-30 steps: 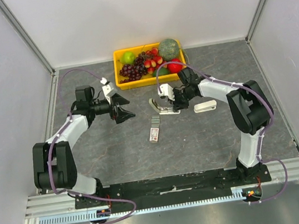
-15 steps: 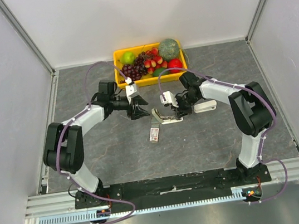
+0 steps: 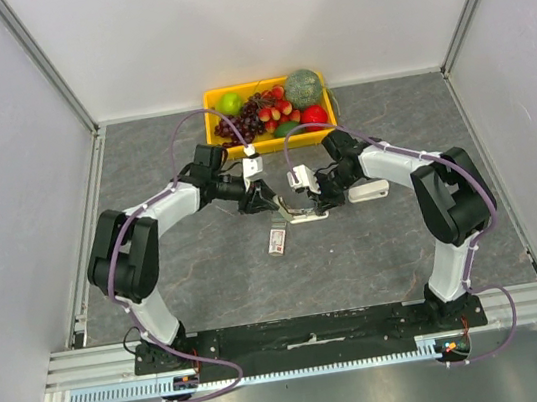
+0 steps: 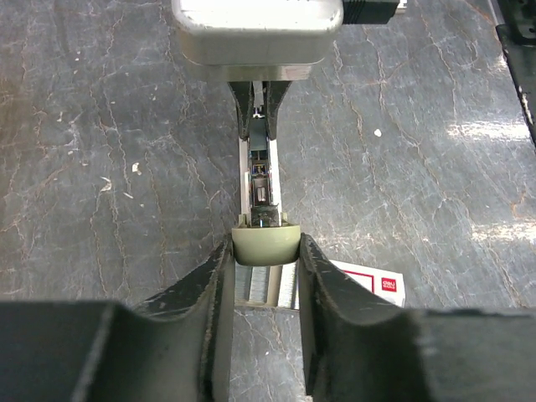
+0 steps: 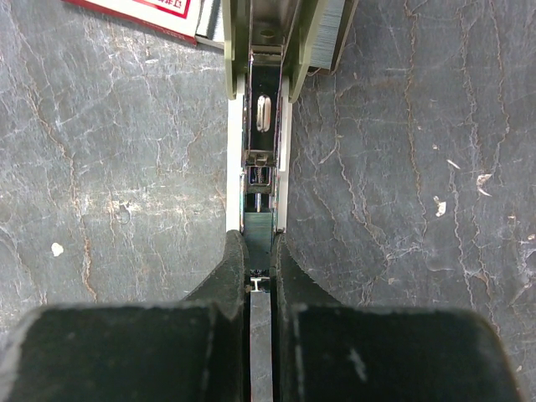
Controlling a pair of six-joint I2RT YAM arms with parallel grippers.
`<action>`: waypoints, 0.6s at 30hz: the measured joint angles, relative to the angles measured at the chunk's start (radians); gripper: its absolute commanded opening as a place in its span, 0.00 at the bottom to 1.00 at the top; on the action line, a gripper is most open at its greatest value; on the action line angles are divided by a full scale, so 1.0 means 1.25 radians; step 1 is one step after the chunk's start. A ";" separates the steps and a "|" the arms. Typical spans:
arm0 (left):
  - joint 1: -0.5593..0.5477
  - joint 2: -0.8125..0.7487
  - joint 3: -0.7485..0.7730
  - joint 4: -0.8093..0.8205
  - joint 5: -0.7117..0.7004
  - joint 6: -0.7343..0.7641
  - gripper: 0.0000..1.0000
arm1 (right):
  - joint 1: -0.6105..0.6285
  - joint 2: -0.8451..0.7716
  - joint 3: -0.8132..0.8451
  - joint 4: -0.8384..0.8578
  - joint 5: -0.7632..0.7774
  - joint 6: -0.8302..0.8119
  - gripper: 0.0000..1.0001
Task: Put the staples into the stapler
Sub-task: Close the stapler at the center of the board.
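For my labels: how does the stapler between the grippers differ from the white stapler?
The greenish stapler lies opened, channel exposed; the white stapler is closed. The left gripper and right gripper hold the greenish stapler's ends; the white stapler lies untouched. Both rest on the table.

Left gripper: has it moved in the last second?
Yes. The left gripper swung right, from below the left corner of the yellow tray to below its middle, reaching the stapler.
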 measured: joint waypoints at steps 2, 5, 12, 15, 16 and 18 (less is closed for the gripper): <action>-0.001 0.000 0.007 -0.015 -0.004 0.005 0.15 | 0.000 0.000 -0.001 0.001 0.000 0.001 0.00; -0.007 0.001 0.015 -0.026 -0.012 0.009 0.02 | 0.000 0.000 -0.002 0.002 0.000 0.003 0.00; -0.045 0.007 0.043 -0.036 -0.035 0.008 0.02 | 0.000 -0.002 -0.006 0.008 0.000 0.006 0.00; -0.082 0.025 0.069 -0.030 -0.050 0.004 0.02 | 0.001 -0.002 -0.010 0.012 0.000 0.010 0.00; -0.094 0.032 0.077 -0.023 -0.057 -0.002 0.02 | 0.001 -0.002 -0.012 0.014 0.000 0.012 0.00; -0.109 0.044 0.084 -0.006 -0.061 -0.016 0.05 | 0.000 -0.004 -0.016 0.017 -0.005 0.012 0.00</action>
